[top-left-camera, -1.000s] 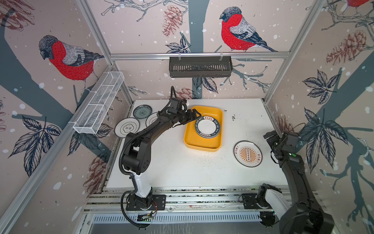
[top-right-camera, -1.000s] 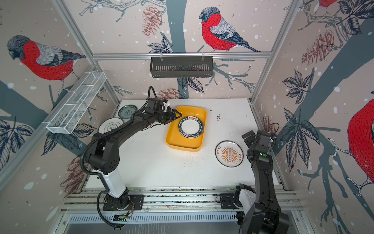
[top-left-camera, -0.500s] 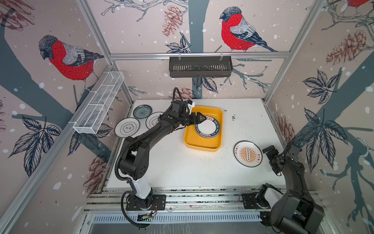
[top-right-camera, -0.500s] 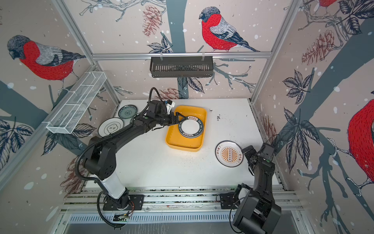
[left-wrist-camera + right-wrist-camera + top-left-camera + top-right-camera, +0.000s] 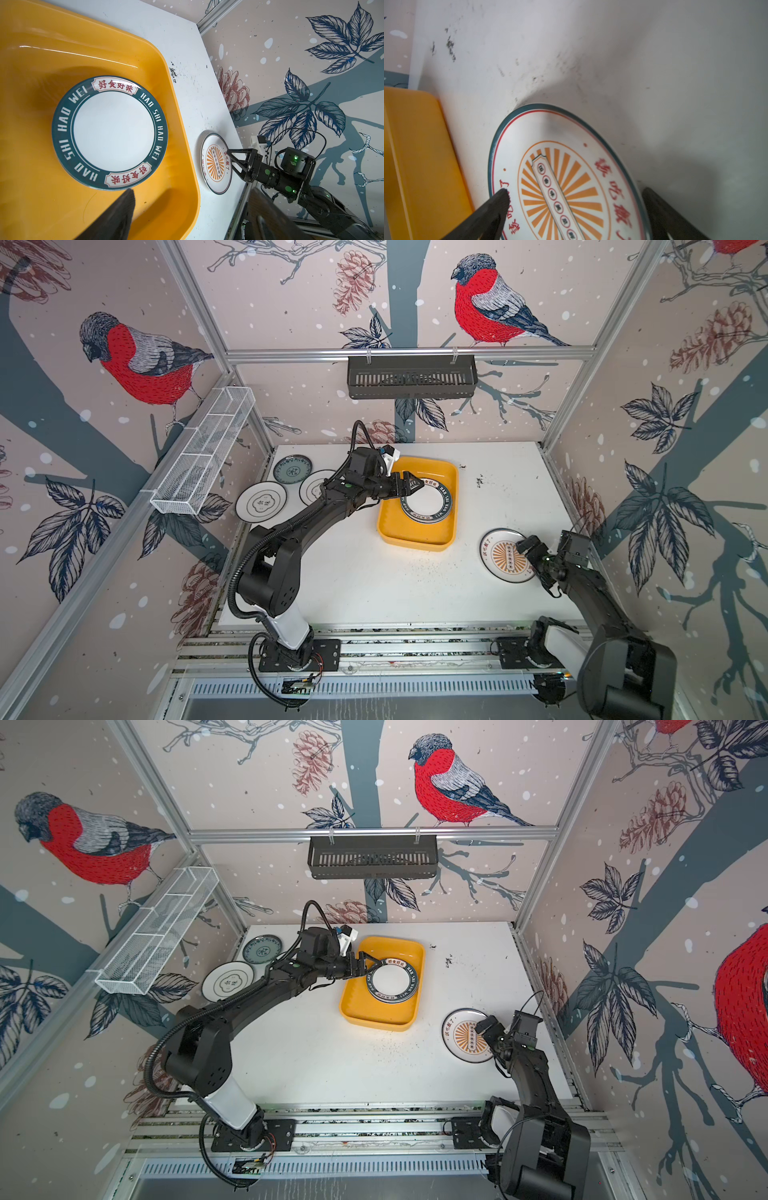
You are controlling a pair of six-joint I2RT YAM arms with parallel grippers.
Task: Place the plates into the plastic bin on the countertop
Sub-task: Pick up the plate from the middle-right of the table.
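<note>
The yellow plastic bin (image 5: 415, 541) (image 5: 374, 1019) sits mid-countertop and holds a white plate with a dark lettered rim (image 5: 428, 504) (image 5: 113, 132). My left gripper (image 5: 409, 485) (image 5: 193, 207) hovers open over the bin's far left part, at that plate's edge, holding nothing. A white plate with an orange sunburst (image 5: 509, 556) (image 5: 566, 176) lies flat to the right of the bin. My right gripper (image 5: 528, 547) (image 5: 577, 199) is open low over it, one finger (image 5: 494, 209) above its rim and the other beyond its edge.
Three more plates lie at the far left of the countertop (image 5: 374, 585): a teal one (image 5: 292, 469), one with a black flower outline (image 5: 261, 502) and one partly hidden by my left arm (image 5: 313, 487). A black slotted rack (image 5: 411, 377) and a white mesh basket (image 5: 203, 456) hang on the walls.
My right arm has swung down from the right edge to the sunburst plate. My left gripper has shifted a little right over the bin. The lettered plate has stayed put.
</note>
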